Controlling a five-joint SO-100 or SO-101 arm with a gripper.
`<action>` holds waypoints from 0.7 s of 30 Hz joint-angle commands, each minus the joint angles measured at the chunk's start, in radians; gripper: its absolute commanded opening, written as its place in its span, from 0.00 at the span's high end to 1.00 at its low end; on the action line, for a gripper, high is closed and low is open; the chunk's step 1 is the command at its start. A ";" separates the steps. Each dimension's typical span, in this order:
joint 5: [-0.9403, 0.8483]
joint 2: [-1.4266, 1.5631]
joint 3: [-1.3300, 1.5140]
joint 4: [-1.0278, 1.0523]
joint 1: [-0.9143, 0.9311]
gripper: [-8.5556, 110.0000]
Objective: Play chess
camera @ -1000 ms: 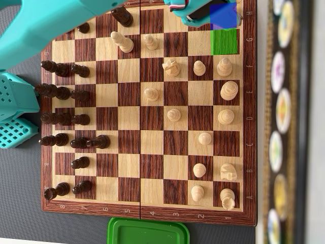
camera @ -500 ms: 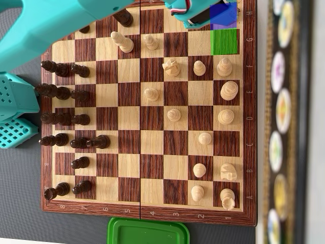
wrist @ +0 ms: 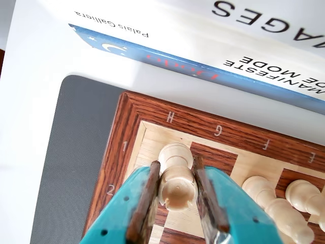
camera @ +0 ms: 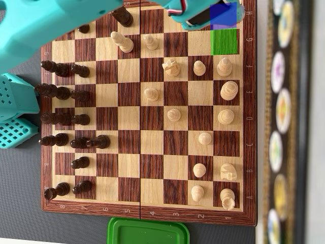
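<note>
gripping a white rook at the board's corner

clamping the claw (wrist: 175, 195) on a pale rook (wrist: 176, 175), one rust-coloured finger pressed to each flank, seen plainly in the wrist view. holding the piece near the corner of the chessboard (wrist: 152, 114), by the printed h and 1; impossible to tell whether its base touches the wood or hangs just above it. hiding the rook entirely in the overhead view, under the teal arm (camera: 45, 25) and a blue patch (camera: 223, 15), with a green patch (camera: 224, 41) on the square just beside it, possibly marking start and target.

judging progress: game well under way, with several pale pieces already advanced toward mid-board and at least two dark pieces out beyond the pawn row. grasp apparently done; carry, set-down and release apparently left, if the green square is the goal. cannot say more from one moment.

standing upright, long axis vertical to the board, crenellated top pointing up toward the wrist camera, base downward. leaning slightly in the wrist view, likely a lens effect. keeping clear of the neighbouring pale piece (wrist: 274, 206), close beside the claw on that view's right.
</note>
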 commanded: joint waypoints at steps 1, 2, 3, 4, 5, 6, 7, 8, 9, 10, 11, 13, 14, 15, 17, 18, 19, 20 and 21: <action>-0.005 0.091 0.000 -0.003 0.018 0.86; -0.005 0.091 0.002 0.000 0.026 0.86; -0.006 0.087 0.002 0.002 0.029 0.86; -0.018 0.086 0.002 0.002 0.034 0.86; -0.032 0.084 0.002 0.002 0.040 0.86; -0.044 0.083 0.003 0.002 0.049 0.86; -0.048 0.083 0.005 0.002 0.055 0.86; -0.052 0.083 0.017 -0.002 0.060 0.86; -0.052 0.083 0.035 -0.008 0.066 0.86; -0.052 0.083 0.051 -0.009 0.071 0.86; -0.052 0.083 0.061 -0.009 0.074 0.86; -0.052 0.083 0.078 -0.009 0.083 0.86; -0.052 0.083 0.084 -0.009 0.086 0.86; -0.052 0.083 0.089 -0.009 0.086 0.86; -0.052 0.083 0.089 -0.009 0.087 0.86; -0.052 0.083 0.089 -0.009 0.087 0.86; -0.052 0.083 0.089 -0.009 0.086 0.86; -0.052 0.083 0.091 -0.008 0.084 0.86; -0.052 0.083 0.094 -0.008 0.084 0.86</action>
